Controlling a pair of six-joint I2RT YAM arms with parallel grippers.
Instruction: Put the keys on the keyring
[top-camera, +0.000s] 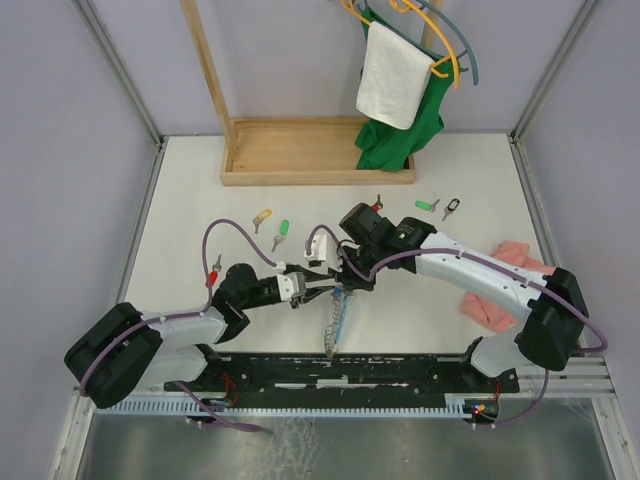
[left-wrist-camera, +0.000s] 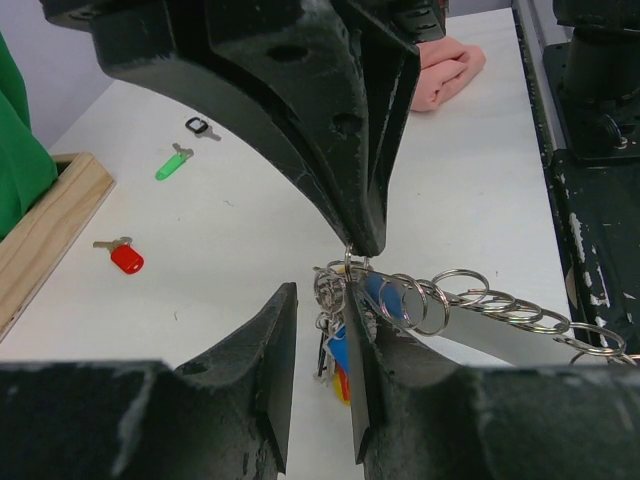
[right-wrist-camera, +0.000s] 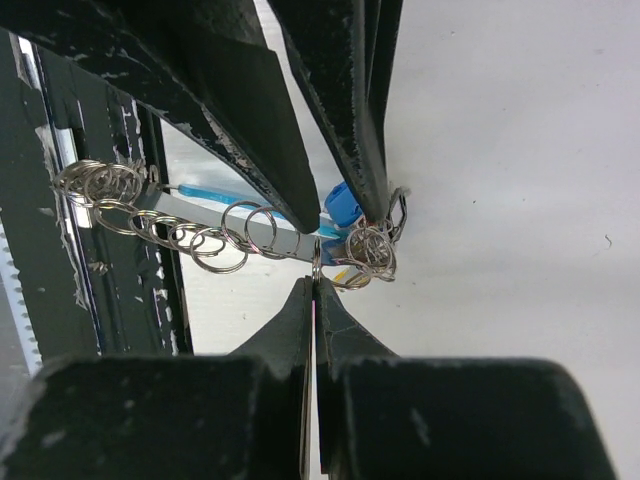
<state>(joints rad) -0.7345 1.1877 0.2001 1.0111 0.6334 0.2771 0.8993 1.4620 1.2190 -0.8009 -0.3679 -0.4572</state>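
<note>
The keyring (top-camera: 333, 322) lies between the two arms, a grey strip strung with small rings (left-wrist-camera: 470, 310) and a blue end with a bunch of tagged keys (left-wrist-camera: 338, 362). My right gripper (right-wrist-camera: 313, 282) is shut on one of the keyring's small rings. That ring (right-wrist-camera: 316, 255) pokes out at the fingertips, with the keyring (right-wrist-camera: 200, 225) hanging from it. My left gripper (left-wrist-camera: 320, 292) is open. The keyring's blue end rests against its right finger (left-wrist-camera: 358, 390), and the gap is bare. Loose keys lie behind: yellow (top-camera: 262, 216), green (top-camera: 283, 228), red (top-camera: 213, 268).
More loose keys lie at the back right, one green (top-camera: 427, 205) and one black (top-camera: 453, 208). A wooden rack base (top-camera: 300, 150) with a green garment (top-camera: 392, 140) and a white towel (top-camera: 392, 75) stands behind. A pink cloth (top-camera: 500, 285) lies right, near the black rail (top-camera: 350, 372).
</note>
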